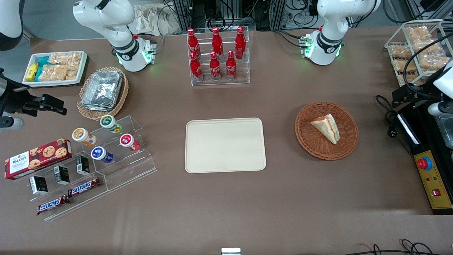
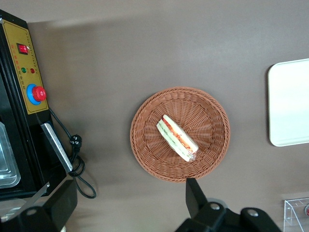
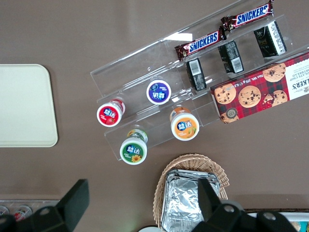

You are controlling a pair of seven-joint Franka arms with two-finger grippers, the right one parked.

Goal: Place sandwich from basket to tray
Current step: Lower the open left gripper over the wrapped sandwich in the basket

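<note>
The sandwich (image 1: 327, 127), a white bread wedge with red-orange and green filling, lies in the round reddish-brown wicker basket (image 1: 308, 138). The wrist view shows the sandwich (image 2: 176, 138) near the middle of the basket (image 2: 207, 111). The cream-beige tray (image 1: 225, 145) lies flat and bare beside the basket, toward the parked arm's end; its edge shows in the wrist view (image 2: 289, 101). My left gripper (image 1: 398, 98) hangs above the table beside the basket, toward the working arm's end. It is open and empty (image 2: 128, 198), with its fingers (image 2: 193, 193) spread wide, high up and well clear of the basket's rim.
A black and yellow control box with a red button (image 1: 431, 180) and black cables (image 1: 387, 117) lie under the gripper. A wire rack of snack packs (image 1: 414, 49) stands farther back. A cola bottle rack (image 1: 217, 53) stands farther from the camera than the tray. A clear stand with cups (image 1: 106, 148) lies toward the parked arm's end.
</note>
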